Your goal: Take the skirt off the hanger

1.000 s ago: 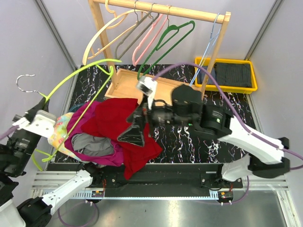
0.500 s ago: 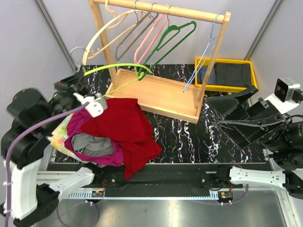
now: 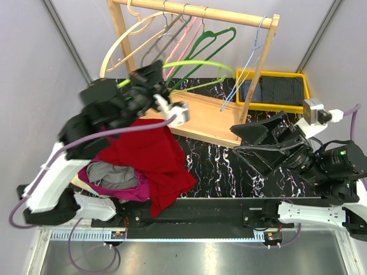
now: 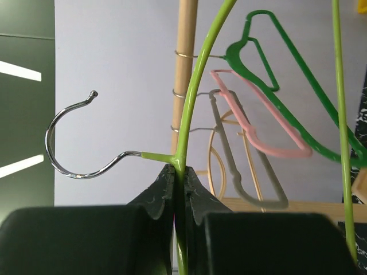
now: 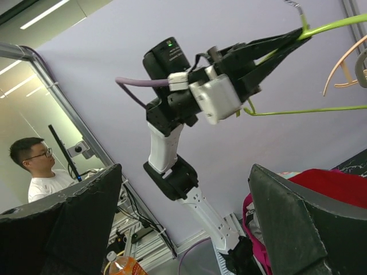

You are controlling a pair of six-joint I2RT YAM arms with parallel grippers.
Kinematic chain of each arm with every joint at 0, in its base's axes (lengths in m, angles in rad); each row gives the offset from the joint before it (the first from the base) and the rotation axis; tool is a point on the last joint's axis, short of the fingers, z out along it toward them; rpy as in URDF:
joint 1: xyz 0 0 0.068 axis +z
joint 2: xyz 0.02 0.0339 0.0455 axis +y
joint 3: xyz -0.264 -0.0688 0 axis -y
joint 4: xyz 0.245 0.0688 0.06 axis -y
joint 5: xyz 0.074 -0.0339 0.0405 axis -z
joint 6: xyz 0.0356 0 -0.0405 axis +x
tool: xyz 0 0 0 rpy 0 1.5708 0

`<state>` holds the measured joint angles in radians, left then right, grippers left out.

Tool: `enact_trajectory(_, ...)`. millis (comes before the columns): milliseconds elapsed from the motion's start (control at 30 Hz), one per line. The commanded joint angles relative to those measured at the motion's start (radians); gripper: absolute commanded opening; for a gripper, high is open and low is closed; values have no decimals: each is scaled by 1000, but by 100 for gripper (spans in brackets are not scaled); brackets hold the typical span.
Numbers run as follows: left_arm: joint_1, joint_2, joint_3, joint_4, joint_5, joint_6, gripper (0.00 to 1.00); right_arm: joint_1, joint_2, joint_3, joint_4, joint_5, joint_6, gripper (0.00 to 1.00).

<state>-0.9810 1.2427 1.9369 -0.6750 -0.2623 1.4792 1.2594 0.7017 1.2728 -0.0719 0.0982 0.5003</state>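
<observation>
**Lime hanger** [image 4: 187, 112]: thin, coated, with a chrome hook. It is bare, raised on the far-left side just near of the wooden rack [image 3: 195, 11]. I judge it light, springy and rather slick. The neck under the hook is the firmest place to hold it.

**Left end effector** [image 4: 179, 172]: closed tight on that neck, the rod pinched between both jaws, hook jutting left in the wrist view.

**Right end effector** [image 3: 236, 140]: jaws spread as wide as they go, holding nothing, hovering over the right of the table [image 3: 229, 166], well apart from the clothes.

**Red garment** [image 3: 149, 154]: draped over a heap of clothes [image 3: 112, 175] at the near-left of the table, one corner trailing toward the near edge. I take this for the skirt (no waistband shows, so that is a guess). It touches no hanger. It should be soft, limp and light. It would sag and slide if lifted by one layer, so a gathered fold or the waist hem is the better hold.

**Spare hangers**: dark green [image 3: 212, 40] and others on the rail.

**Yellow tray** [image 3: 304, 106]: far right, with dark cloth inside.
</observation>
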Motion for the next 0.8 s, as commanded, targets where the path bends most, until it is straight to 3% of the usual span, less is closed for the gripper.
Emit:
enact_trajectory(0, -51, 130, 48, 224, -265, 74, 0, 0, -48, -18, 24, 35, 20, 100)
enact_trajectory(100, -90, 219, 62, 302, -391, 136, 0, -2, -82, -35, 26, 40, 30, 100)
enact_trajectory(400, -119, 437, 241, 384, -534, 248, 0, 0, -166, -84, 21, 44, 57, 100)
enact_trajectory(533, -104, 498, 279, 481, -542, 328, 0, -2, -211, -108, 15, 49, 69, 100)
enact_trajectory(767, -67, 647, 467, 488, -502, 389, 0, -2, -249, -131, 3, 43, 83, 100)
